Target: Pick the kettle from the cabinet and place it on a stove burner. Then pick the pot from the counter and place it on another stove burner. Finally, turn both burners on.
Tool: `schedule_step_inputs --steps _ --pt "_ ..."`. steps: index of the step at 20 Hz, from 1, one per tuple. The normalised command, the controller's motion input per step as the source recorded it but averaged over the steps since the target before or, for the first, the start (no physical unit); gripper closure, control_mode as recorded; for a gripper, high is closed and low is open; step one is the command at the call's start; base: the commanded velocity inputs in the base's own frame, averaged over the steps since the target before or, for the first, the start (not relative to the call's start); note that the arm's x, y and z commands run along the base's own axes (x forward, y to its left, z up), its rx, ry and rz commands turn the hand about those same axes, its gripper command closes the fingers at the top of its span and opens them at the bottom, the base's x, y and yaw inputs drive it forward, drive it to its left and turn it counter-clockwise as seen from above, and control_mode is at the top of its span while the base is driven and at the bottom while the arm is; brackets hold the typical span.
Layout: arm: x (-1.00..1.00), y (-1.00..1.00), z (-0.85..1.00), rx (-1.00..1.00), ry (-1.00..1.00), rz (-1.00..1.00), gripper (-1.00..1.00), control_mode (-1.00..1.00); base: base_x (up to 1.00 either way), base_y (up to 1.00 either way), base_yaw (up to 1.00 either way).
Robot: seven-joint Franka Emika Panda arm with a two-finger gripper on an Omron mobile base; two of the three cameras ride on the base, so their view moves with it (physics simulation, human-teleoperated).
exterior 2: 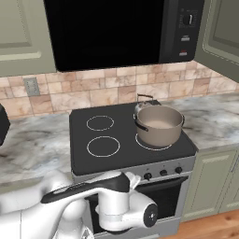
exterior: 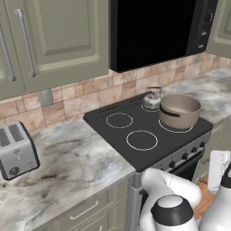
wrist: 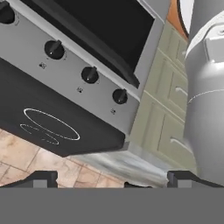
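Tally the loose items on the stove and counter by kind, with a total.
Kettle: 1, on a rear burner
Pot: 1, on a front burner
Toaster: 1, on the counter
Total: 3

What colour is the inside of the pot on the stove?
Light beige inside the wide round taupe-brown metal pot, seen best in the right base view.
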Motion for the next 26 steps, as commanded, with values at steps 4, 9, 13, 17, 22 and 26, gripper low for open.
schedule_step_inputs --steps 4,9,13,17,22,26 --pt "0.05 0.00 -0.02 0.05 0.00 -0.15 -1.00 -1.00 0.00 0.00 0.00" --pt "0.02 -0.05 0.00 0.02 0.03 -0.05 -1.00 -1.00 0.00 0.00 0.00" --pt "0.16 0.00 0.00 0.04 0.04 -0.04 -1.00 -1.00 0.00 0.00 0.00" --pt "0.15 0.00 0.00 0.05 0.01 -0.05 -1.00 -1.00 0.00 0.00 0.00" --pt "0.02 -0.01 0.00 0.06 0.00 -0.05 -1.00 -1.00 0.00 0.00 0.00" --pt "0.00 0.00 -0.02 0.02 0.00 -0.04 -1.00 -1.00 0.00 0.00 0.00"
